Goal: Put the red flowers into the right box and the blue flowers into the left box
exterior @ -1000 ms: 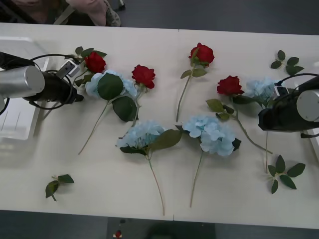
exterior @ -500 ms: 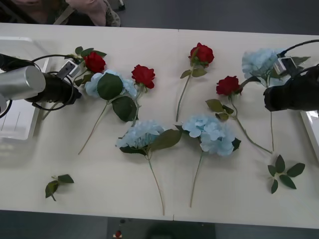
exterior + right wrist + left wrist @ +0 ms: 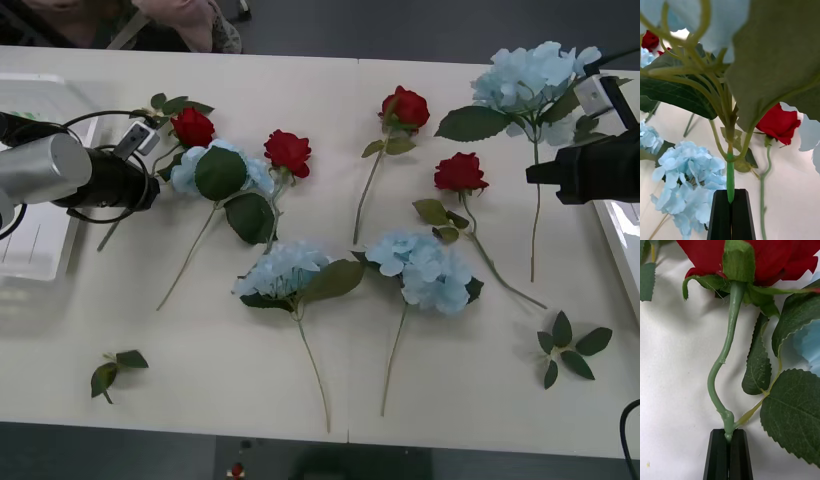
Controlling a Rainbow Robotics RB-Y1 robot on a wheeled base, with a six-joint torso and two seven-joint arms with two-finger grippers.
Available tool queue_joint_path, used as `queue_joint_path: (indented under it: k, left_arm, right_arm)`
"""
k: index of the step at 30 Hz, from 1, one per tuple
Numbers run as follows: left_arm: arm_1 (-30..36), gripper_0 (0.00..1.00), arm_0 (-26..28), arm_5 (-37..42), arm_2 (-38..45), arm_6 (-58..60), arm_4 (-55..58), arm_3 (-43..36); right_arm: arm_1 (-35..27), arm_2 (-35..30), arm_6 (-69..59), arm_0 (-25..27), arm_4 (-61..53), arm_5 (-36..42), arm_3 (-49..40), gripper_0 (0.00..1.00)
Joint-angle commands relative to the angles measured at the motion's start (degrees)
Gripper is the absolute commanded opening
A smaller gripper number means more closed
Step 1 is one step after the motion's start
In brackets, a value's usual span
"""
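My left gripper (image 3: 158,168) is shut on the stem of a red flower (image 3: 192,127) at the table's left; in the left wrist view the black fingers (image 3: 718,457) pinch the stem well below the bloom (image 3: 748,255). At the far right, my right gripper (image 3: 536,172) is shut on the stem (image 3: 730,180) of a blue flower (image 3: 535,75), lifted above the table. Three more red flowers (image 3: 288,152) (image 3: 405,108) (image 3: 461,172) and three blue flowers (image 3: 215,170) (image 3: 285,270) (image 3: 425,268) lie on the table. The left box (image 3: 30,250) sits at the left edge and the right box (image 3: 625,240) at the right edge.
Loose green leaf sprigs lie at the front left (image 3: 115,370) and the front right (image 3: 570,345). Long stems cross the table's middle. The table's front edge runs along the bottom of the front view.
My right gripper has lifted its blue flower off the table and carried it up toward the far right. The left arm and its red flower have barely moved.
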Motion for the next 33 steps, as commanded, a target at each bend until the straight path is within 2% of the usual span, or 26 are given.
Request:
queue_joint_path:
  k: [1,6,10,12,13,14,15,16,20,24,33]
  left_arm:
    - [0.36,0.0,-0.96,-0.59,-0.04,1.41,0.78,0.84]
    - [3.27,0.0,-0.96,-0.59,-0.04,1.23,4.83,-2.5]
    - [8.71,0.0,-0.96,-0.59,-0.04,1.41,12.65,-11.38]
    - [11.0,0.0,-0.96,-0.59,0.05,1.41,16.87,-15.33]
    - [12.49,0.0,-0.96,-0.59,0.14,1.32,20.21,-17.97]
    - [13.99,0.0,-0.96,-0.59,0.31,1.15,23.02,-20.61]
    - [14.69,0.0,-0.96,-0.59,0.49,1.06,24.08,-22.01]
    - [16.62,0.0,-0.96,-0.59,0.58,0.97,26.27,-24.82]
    - [21.81,0.0,-0.96,-0.59,1.54,0.88,34.97,-33.26]
    - [21.55,0.0,-1.04,-0.59,4.09,0.97,40.42,-37.04]
    - [9.24,0.0,-0.96,-3.31,15.52,1.06,39.46,-39.85]
  right_arm:
    - [0.01,0.18,4.06,-1.01,-1.99,-0.02,-1.58,0.0]
    - [0.01,0.01,4.32,-1.01,-2.08,-0.02,-1.58,0.0]
    - [-0.08,-0.25,4.85,-1.01,-1.99,0.06,-1.58,0.0]
    - [-0.08,-0.43,5.11,-0.92,-1.91,-0.02,-1.58,0.06]
    - [-0.08,-0.61,5.46,-0.92,-1.91,0.06,-1.58,0.23]
    - [0.01,-0.87,5.73,-1.01,-1.64,0.06,-1.67,0.61]
    - [0.01,-0.96,5.9,-0.92,-1.47,0.06,-1.58,0.77]
    - [0.01,-1.13,6.17,-0.92,-1.03,0.06,-1.58,1.0]
    - [0.01,-1.22,7.13,-0.92,0.29,0.06,-1.58,1.0]
    - [0.01,-1.31,8.01,-0.92,-0.94,-0.02,-1.58,1.0]
    - [1.76,-3.59,15.92,-0.92,-13.16,1.21,-1.58,1.0]
